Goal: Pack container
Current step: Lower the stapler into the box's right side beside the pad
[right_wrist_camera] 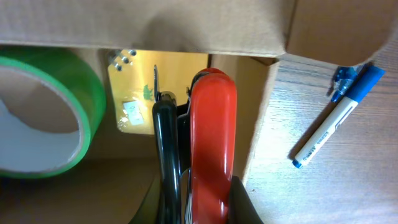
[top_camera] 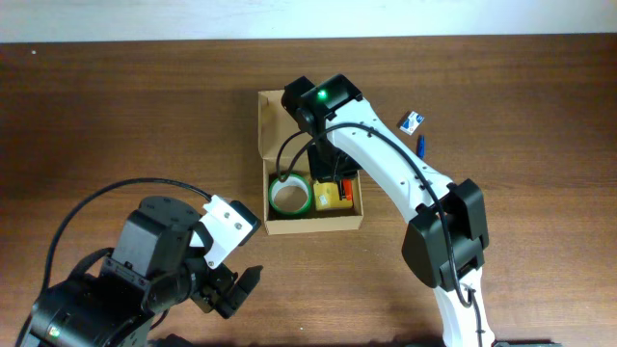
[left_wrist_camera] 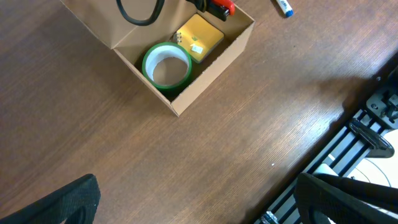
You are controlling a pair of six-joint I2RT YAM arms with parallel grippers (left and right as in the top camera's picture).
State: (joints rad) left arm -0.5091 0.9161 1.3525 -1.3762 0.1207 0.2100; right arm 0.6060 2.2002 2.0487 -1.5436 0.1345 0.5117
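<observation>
- Near the table's middle in the overhead view sits the container [top_camera: 275, 226], a shallow cardboard box with its flap lid [top_camera: 275, 120] thrown back toward 12 o'clock, so it is not yet closed.
- Inside it, a green tape roll [top_camera: 290, 197] lies flat in the 7 o'clock corner. A yellow item [top_camera: 331, 199] lies just beside it toward 5 o'clock. By my reading, these two are already packed.
- Over the box's 3 o'clock side, the right gripper [right_wrist_camera: 196, 202] is clenched on a red-and-black-handled tool [right_wrist_camera: 211, 137], which hangs within the box walls above the yellow item. I cannot tell whether the tool touches the bottom. Letting it go looks like the step in hand.
- Out on the table, at about 2 o'clock from the box, lie a blue marker [top_camera: 421, 145] and a small blue-and-white item [top_camera: 413, 121]. If they belong in the load, they remain to be fetched.
- Down at 7 o'clock, well apart from the box, the left gripper [top_camera: 231, 287] hangs with jaws spread wide, holding nothing.
- Folding the flap down is left as well.
</observation>
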